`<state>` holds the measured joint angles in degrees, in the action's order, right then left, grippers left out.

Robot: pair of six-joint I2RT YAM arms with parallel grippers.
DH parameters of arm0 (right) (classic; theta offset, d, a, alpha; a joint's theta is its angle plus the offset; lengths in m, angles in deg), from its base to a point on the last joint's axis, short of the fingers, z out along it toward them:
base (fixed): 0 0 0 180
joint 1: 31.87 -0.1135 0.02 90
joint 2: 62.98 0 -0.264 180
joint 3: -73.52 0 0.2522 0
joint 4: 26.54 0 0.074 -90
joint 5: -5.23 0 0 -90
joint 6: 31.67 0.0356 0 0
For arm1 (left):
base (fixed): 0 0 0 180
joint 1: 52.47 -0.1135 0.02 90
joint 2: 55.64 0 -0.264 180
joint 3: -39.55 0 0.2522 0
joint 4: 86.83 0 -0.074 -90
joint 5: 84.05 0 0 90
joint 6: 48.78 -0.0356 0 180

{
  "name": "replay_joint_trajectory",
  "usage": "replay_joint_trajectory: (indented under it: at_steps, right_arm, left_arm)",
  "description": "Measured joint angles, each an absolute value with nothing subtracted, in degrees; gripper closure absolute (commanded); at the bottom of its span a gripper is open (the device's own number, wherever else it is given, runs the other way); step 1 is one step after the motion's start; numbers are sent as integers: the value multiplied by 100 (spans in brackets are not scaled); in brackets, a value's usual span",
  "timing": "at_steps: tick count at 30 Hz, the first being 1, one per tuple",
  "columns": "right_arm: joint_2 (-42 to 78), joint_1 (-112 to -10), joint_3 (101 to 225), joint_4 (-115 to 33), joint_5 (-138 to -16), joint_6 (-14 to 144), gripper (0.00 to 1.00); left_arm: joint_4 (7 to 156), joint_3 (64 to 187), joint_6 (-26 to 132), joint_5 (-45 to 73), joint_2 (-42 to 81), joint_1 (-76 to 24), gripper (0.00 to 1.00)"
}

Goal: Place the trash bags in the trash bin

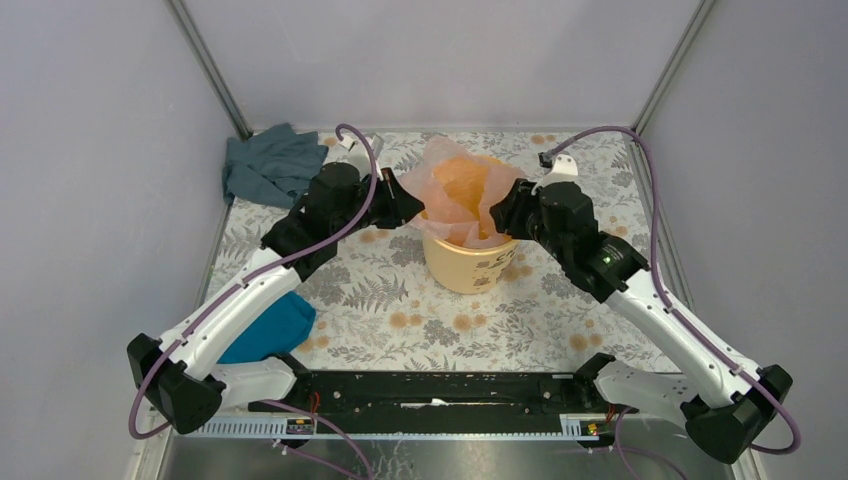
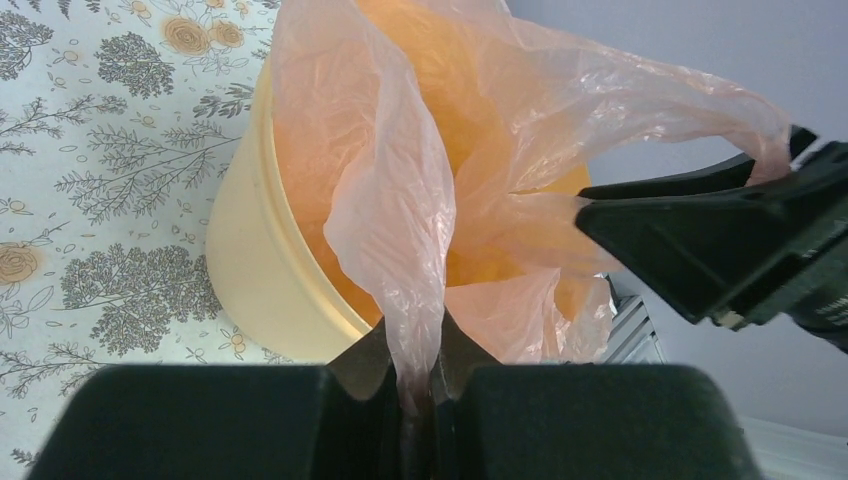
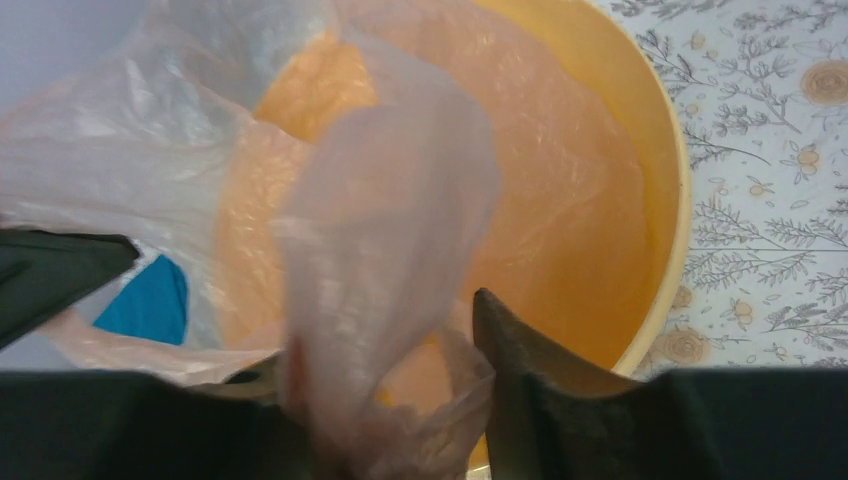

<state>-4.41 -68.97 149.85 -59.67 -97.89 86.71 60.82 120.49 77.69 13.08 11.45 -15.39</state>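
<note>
Thin, translucent pale pink plastic bag (image 1: 455, 180), filmy and wrinkled, its bulk sunk inside the round yellow-orange plastic bucket (image 1: 470, 268), upper edges billowing above the rolled rim and spilling toward 9 and 12 o'clock. Bucket upright on the floral-print tabletop (image 1: 400, 320), a little past centre toward 12 o'clock.

At 9 o'clock of the bucket, left tool (image 2: 415, 385): jaws nearly together, clamped on a gathered fold of the film, stretched up from just outside the rim. At 3 o'clock, right tool (image 1: 503, 215): jaws apart, a loose fold of the bag standing between them above the bucket's mouth, not seen pinched.

Judged step: seating the bag in the bin, well along, with most of the film inside but the edges not yet settled.

Next move, by the look of it, calling for the right tool to close on its fold, then for both edges to be drawn apart and lowered over or inside the rim. Gently, though: thin film liable to slip or tear, and a light bucket liable to slide or tip under a sideways tug.

Farther out, a crumpled grey-blue cloth (image 1: 265, 165) at 10 o'clock and a bright teal cloth (image 1: 275, 325) at 8 o'clock, both well apart from the bucket.
</note>
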Motion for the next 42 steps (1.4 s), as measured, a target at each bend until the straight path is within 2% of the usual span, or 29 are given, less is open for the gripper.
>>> replay_joint_trajectory:
  at_steps: [5,6,11,16,26,34,42]
  right_arm:
    - [-391,-6897,14801,-5930,-10023,8813,99]
    - [-450,-6897,14801,-5937,-10097,8754,100]
    - [-747,-6893,15263,-6525,-10510,8280,100]
    - [-1226,-6893,15241,-6874,-10884,8029,100]
    - [-1842,-6893,14557,-7342,-11647,8024,100]
    - [-1744,-6893,13551,-7058,-11826,8214,93]
    - [-1783,-6891,13011,-6166,-12174,8005,93]
  left_arm:
    - [5962,12049,7762,1330,1084,-1569,100]
    - [5956,12045,7788,1411,1062,-1615,100]
    - [6303,11573,8033,2384,695,-2441,100]
    - [6098,11217,8027,2696,607,-2996,100]
    - [5855,10473,8051,3061,205,-3053,100]
    - [6194,9824,8173,3184,113,-3053,100]
    - [6397,9510,8016,2893,295,-3053,100]
